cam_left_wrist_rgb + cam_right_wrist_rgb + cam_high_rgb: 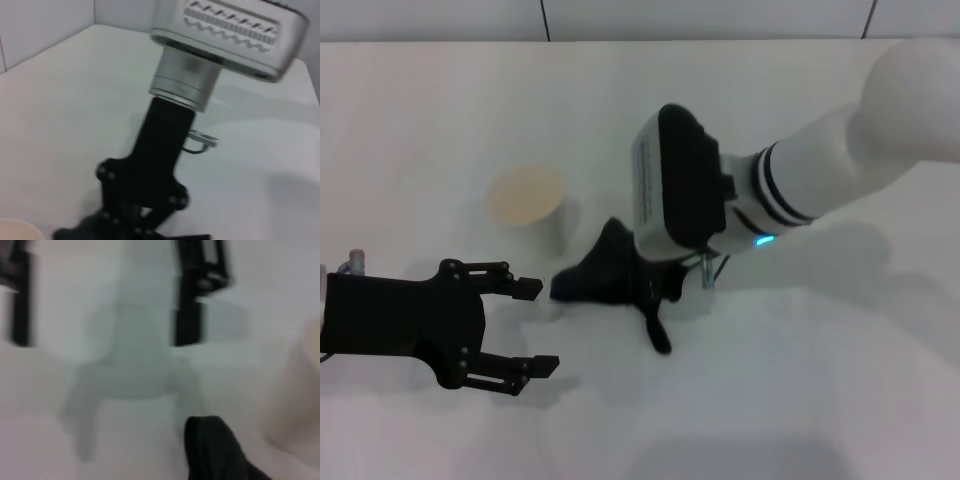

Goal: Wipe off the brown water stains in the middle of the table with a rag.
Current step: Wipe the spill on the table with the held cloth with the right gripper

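Note:
The black rag [610, 278] lies bunched on the white table [800, 400] near its middle. My right gripper [638, 268] comes in from the right and presses down on the rag, shut on it. The left wrist view shows my right gripper's black fingers [132, 226] shut on the cloth. The brown water stains are hidden, no blot shows on the bare tabletop. My left gripper [532, 327] is open and empty, just left of the rag. The rag's edge [215, 450] also shows in the right wrist view.
A white paper cup [528, 203] with a cream inside stands upright just behind and left of the rag, close to my left gripper's upper finger. It also shows in the right wrist view [300, 390]. A tiled wall [620, 15] runs along the table's far edge.

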